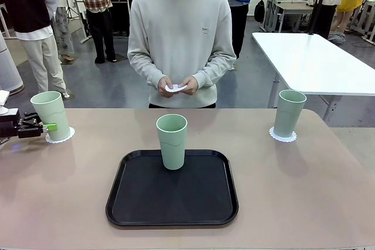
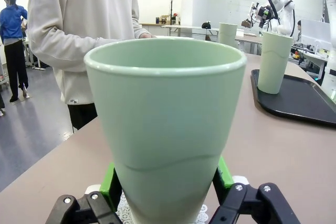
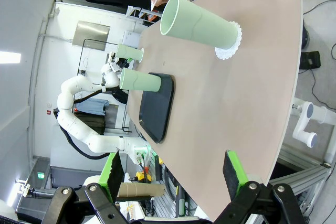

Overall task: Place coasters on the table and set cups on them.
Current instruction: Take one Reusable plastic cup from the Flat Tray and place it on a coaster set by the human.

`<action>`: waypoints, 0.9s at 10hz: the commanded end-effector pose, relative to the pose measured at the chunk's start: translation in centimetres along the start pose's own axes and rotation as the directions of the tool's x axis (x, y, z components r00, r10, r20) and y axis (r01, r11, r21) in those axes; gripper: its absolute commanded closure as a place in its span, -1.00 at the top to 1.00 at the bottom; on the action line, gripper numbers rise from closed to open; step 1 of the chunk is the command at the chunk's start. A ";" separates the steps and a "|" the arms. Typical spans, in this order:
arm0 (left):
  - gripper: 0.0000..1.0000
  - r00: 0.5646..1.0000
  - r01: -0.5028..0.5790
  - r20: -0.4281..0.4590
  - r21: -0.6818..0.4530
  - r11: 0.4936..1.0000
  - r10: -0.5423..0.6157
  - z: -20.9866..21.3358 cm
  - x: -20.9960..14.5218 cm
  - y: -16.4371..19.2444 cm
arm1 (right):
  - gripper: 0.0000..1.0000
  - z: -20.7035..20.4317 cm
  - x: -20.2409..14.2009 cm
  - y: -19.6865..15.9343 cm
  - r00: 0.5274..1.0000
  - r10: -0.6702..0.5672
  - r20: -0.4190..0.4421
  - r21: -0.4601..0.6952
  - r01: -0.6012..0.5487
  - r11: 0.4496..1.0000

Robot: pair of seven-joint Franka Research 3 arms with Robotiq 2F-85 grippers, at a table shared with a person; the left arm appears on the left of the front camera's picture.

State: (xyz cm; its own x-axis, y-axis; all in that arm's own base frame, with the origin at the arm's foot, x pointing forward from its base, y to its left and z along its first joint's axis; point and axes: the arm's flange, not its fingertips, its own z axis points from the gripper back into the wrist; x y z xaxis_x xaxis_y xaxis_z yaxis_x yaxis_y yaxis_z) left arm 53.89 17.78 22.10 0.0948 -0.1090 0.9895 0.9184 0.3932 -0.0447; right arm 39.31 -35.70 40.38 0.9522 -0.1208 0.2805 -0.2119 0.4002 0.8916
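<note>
The right gripper (image 3: 173, 169) is empty, jaws wide apart. One cup (image 3: 199, 24) stands on a coaster (image 3: 231, 44); a second cup (image 3: 139, 80) stands on the black tray (image 3: 156, 114).

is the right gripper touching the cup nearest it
Apart. The right wrist view shows the open right gripper well short of the cup, with bare table between them.

We find no writing, number or brand that we can read. The person's grey sweatshirt (image 1: 181, 39) bears a small mark on the chest, too small for us to make out.
</note>
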 end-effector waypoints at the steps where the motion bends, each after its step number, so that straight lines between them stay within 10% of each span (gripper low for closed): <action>1: 1.00 1.000 0.025 -0.012 -0.034 0.999 -0.025 -0.2 -0.4 -0.2 | 1.00 0.1 0.1 0.1 1.000 0.003 -0.007 0.006 -0.003 1.000; 9: 1.00 0.999 0.039 -0.032 -0.063 0.997 -0.041 1.2 -0.9 -0.1 | 1.00 0.1 0.1 0.1 1.000 0.003 -0.007 0.006 -0.003 1.000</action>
State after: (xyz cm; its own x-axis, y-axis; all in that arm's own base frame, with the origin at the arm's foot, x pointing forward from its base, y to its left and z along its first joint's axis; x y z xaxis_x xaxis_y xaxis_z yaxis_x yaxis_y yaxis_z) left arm 53.43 18.16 21.68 0.1005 -0.1382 0.9853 0.9309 0.3626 -0.0440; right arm 39.31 -35.70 40.38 0.9522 -0.1208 0.2805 -0.2119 0.4002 0.8916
